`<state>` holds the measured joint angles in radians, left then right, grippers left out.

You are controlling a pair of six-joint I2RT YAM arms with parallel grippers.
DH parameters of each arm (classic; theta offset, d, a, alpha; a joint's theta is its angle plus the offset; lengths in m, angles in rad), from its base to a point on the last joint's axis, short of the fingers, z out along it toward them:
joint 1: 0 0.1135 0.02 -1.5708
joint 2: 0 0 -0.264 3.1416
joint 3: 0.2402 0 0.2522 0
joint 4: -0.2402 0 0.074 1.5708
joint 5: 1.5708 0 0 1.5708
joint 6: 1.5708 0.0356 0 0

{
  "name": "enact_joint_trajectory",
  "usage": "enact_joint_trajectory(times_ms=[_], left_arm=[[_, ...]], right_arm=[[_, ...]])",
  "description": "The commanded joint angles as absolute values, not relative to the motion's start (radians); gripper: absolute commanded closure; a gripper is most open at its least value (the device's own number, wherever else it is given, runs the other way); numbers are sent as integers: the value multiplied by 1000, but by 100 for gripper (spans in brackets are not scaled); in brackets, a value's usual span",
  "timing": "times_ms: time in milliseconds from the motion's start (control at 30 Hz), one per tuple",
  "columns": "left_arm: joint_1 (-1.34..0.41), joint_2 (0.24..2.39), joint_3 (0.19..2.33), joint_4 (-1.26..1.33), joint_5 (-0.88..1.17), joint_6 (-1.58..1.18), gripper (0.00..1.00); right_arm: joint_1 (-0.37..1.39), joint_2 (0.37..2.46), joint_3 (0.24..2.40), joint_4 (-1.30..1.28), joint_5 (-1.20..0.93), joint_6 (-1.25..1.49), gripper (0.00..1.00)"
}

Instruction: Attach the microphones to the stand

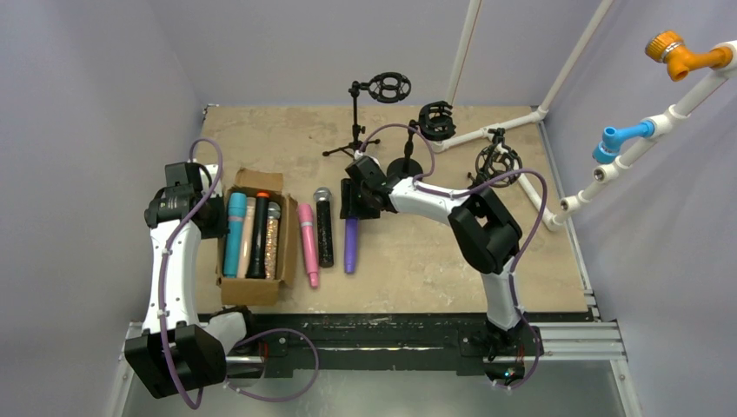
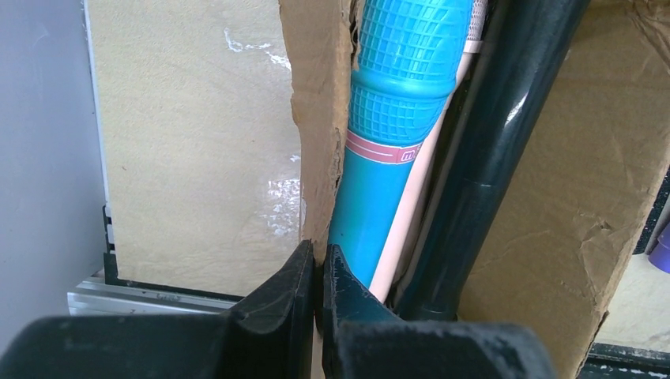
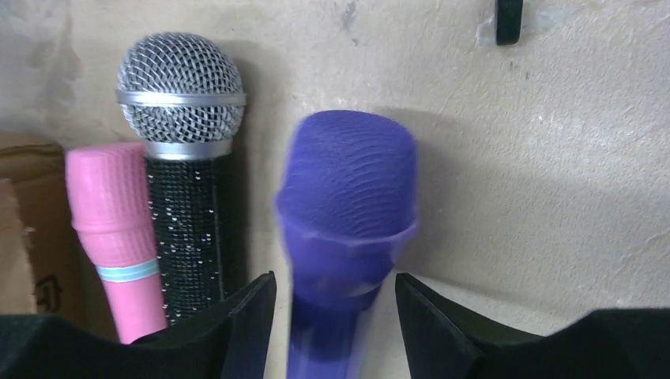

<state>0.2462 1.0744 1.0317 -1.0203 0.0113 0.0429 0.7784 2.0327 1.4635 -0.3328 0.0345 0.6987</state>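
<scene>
A purple microphone [image 1: 350,248] lies on the table, and my right gripper [image 1: 352,208] is open over its head end. In the right wrist view the fingers straddle its neck [image 3: 348,181] without touching; the gripper [image 3: 333,286] is open and the microphone looks blurred. A pink microphone [image 3: 111,213] and a black glitter one with a silver grille [image 3: 186,158] lie just to the left. My left gripper [image 2: 318,268] is shut on the left wall [image 2: 320,118] of a cardboard box. The box holds teal [image 2: 395,118], peach [image 2: 411,221] and black [image 2: 490,158] microphones.
Three black stands with ring mounts stand at the back: one on a tripod [image 1: 388,87], one on a round base [image 1: 436,120], and one at the right [image 1: 498,161]. White pipes run along the back right [image 1: 487,132]. The box [image 1: 261,180] also holds a gold glitter microphone [image 1: 273,243].
</scene>
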Motion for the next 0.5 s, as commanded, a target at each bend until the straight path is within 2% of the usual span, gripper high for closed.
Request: enact_joint_trajectory(times_ms=[0, 200, 467], left_arm=[[248, 1069, 1055, -992, 42, 15, 100], [246, 1069, 1058, -996, 41, 15, 100], [246, 1065, 1058, -1001, 35, 20, 100]], right_arm=[[788, 2009, 1495, -337, 52, 716, 36], [844, 1959, 1499, -351, 81, 721, 34], [984, 1834, 1543, -453, 290, 746, 32]])
